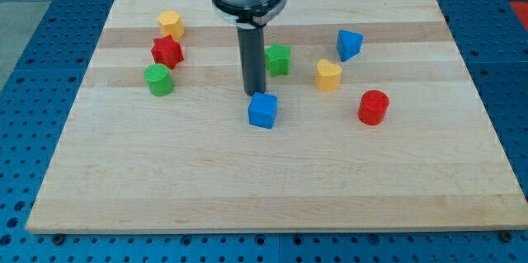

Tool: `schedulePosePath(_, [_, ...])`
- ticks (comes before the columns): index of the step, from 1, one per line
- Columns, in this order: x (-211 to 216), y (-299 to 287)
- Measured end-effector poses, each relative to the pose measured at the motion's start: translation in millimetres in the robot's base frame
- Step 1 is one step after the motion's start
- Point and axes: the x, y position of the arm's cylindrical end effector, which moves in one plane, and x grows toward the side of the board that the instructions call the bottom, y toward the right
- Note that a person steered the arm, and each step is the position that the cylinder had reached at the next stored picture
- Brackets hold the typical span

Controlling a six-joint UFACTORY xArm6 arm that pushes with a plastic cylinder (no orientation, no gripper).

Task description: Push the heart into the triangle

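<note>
The yellow heart [328, 74] lies right of the board's middle. The blue triangle [349, 44] sits just above and to the right of it, a small gap apart. My tip [253, 91] stands well to the left of the heart, just above the blue cube [263, 110] and close to it. The rod rises from the tip to the arm's head at the view's top.
A green star [278, 58] sits right of the rod. A red cylinder [373, 107] lies below right of the heart. At the left are a yellow hexagon [171, 24], a red star [167, 50] and a green cylinder [158, 79]. The wooden board [264, 197] rests on a blue perforated table.
</note>
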Motion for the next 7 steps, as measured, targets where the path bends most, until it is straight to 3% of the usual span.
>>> schedulePosePath(4, [-0.4, 30.4])
schedulePosePath(7, [0.0, 89.7])
